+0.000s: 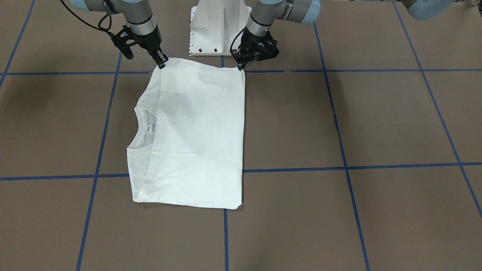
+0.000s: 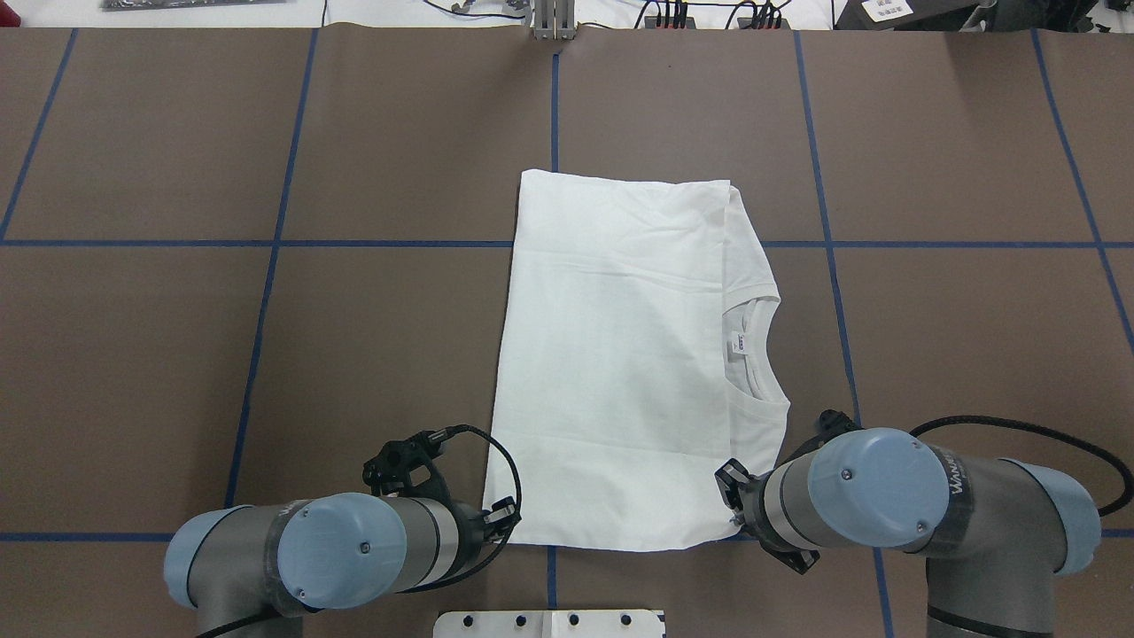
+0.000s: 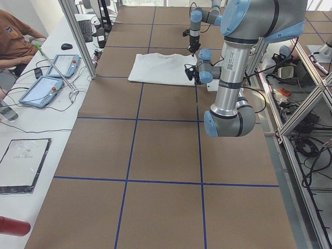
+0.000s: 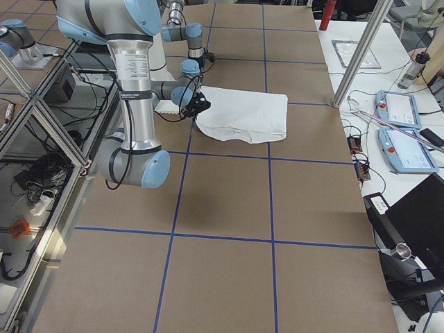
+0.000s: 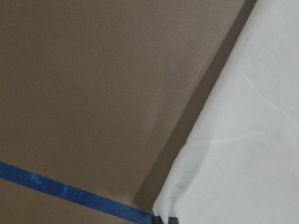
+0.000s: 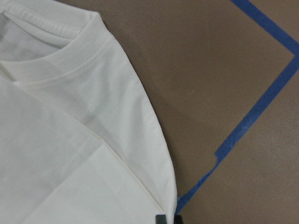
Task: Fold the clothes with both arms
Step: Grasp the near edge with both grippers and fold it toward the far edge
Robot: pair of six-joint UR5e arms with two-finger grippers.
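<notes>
The white shirt (image 1: pixel 196 131) lies folded into a flat rectangle on the brown table, collar and neck label (image 1: pixel 149 129) facing the robot's right. It also shows in the overhead view (image 2: pixel 620 354). My right gripper (image 1: pixel 162 63) is shut on the shirt's near corner on the collar side; the right wrist view shows that corner (image 6: pixel 159 196) at a fingertip. My left gripper (image 1: pixel 240 67) is shut on the other near corner; the left wrist view shows that corner (image 5: pixel 187 200). Both corners stay low at the table. Printed text shows on my arms.
The white pedestal base (image 1: pixel 214 30) stands just behind the shirt's near edge, between the arms. Blue tape lines (image 1: pixel 339 167) grid the table. Beyond the far edge are tablets (image 3: pixel 49 83), a seated person (image 3: pixel 15 41) and cables.
</notes>
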